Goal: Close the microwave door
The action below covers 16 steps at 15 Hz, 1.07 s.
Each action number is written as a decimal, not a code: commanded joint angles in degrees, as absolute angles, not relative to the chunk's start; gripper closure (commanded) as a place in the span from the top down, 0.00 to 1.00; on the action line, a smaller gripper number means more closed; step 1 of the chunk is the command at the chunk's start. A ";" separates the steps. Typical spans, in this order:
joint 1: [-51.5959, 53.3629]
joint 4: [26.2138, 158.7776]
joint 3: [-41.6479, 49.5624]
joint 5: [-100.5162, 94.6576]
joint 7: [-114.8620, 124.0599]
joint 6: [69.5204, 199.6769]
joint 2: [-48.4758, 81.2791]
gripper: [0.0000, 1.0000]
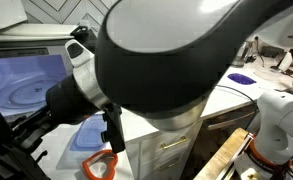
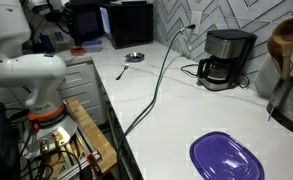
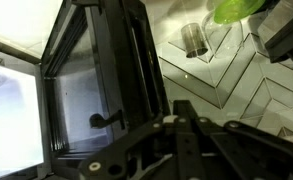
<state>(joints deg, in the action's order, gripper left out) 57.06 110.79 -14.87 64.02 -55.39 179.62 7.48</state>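
The microwave stands open, and its pale interior with the round turntable shows in an exterior view. It also shows far back on the counter in an exterior view. In the wrist view the microwave door, black-framed with a dark glass window, stands swung open, with the lit interior to its left. My gripper looks shut and empty, its tip right at the door's outer edge. In an exterior view my arm leaves most of the door in view.
A container with a blue lid and an orange object lie below the arm. A purple lid lies on the white counter near a black coffee maker. A small bowl and a cable are also on the counter.
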 commanded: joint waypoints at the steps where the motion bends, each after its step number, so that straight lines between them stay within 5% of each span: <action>1: 55.89 108.06 -15.79 67.10 -60.15 178.67 9.48 0.00; 16: 55.09 104.95 -15.65 71.20 -65.33 179.49 14.02 0.00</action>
